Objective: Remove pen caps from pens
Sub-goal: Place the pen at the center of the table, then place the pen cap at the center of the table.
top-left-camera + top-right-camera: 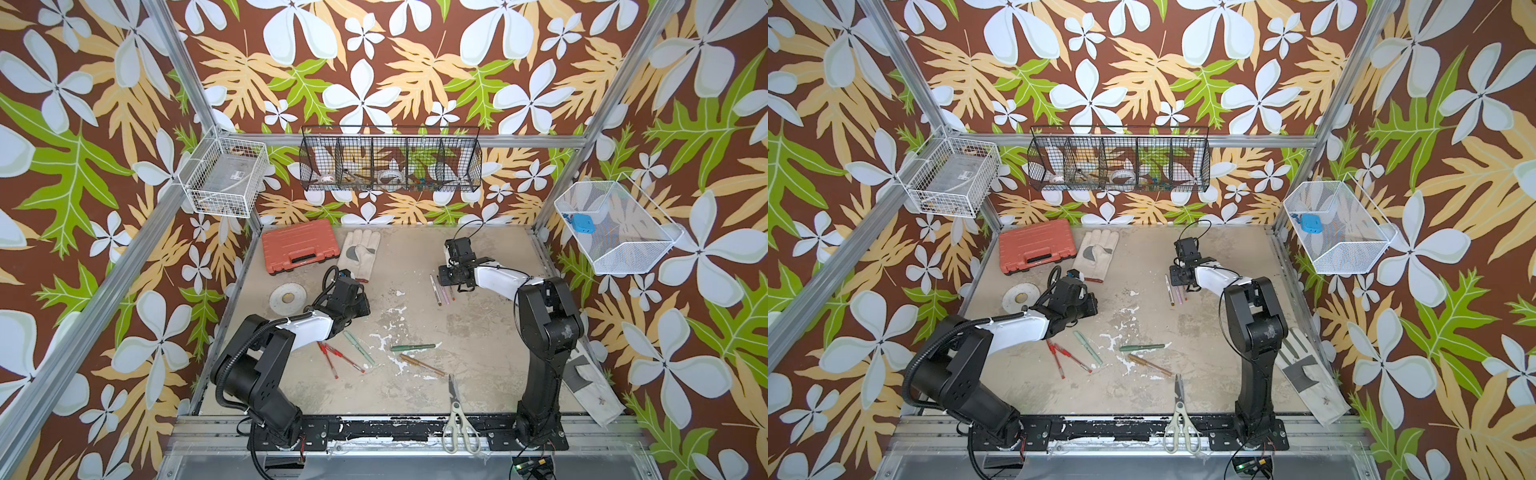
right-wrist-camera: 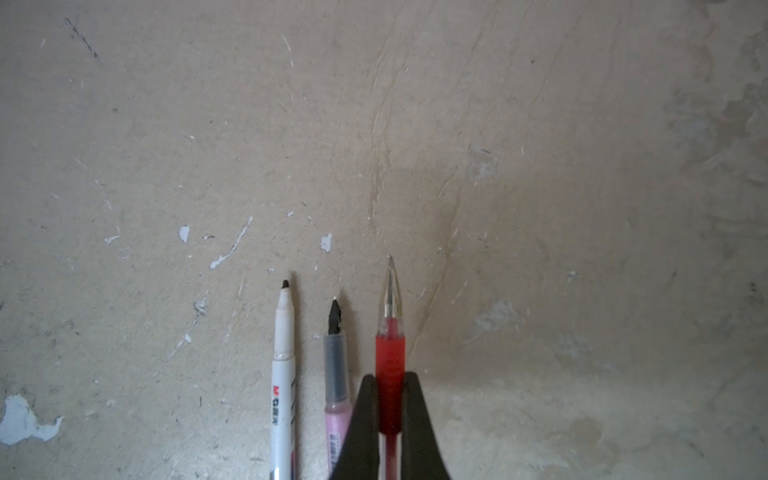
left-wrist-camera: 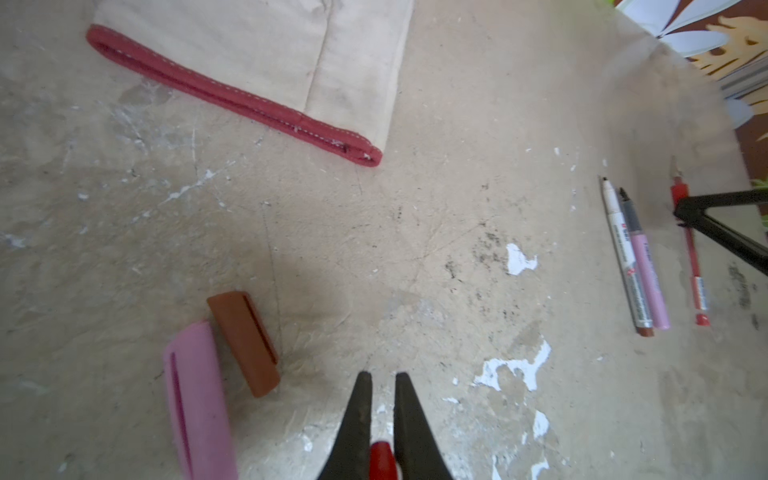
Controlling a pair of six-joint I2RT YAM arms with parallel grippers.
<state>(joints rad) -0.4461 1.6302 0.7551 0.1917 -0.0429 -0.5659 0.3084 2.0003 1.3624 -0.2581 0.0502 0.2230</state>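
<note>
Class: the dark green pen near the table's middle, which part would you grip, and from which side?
Probably mid-barrel on the dark green pen, from above, squeezing across its thin width: it lies flat on the table, clear of the gold-brown pen.

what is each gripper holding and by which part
The right gripper clamps the uncapped red pen at its red rubber grip, behind the tip. The left gripper holds a red cap deep between its jaws; the exact spot is hidden.
</note>
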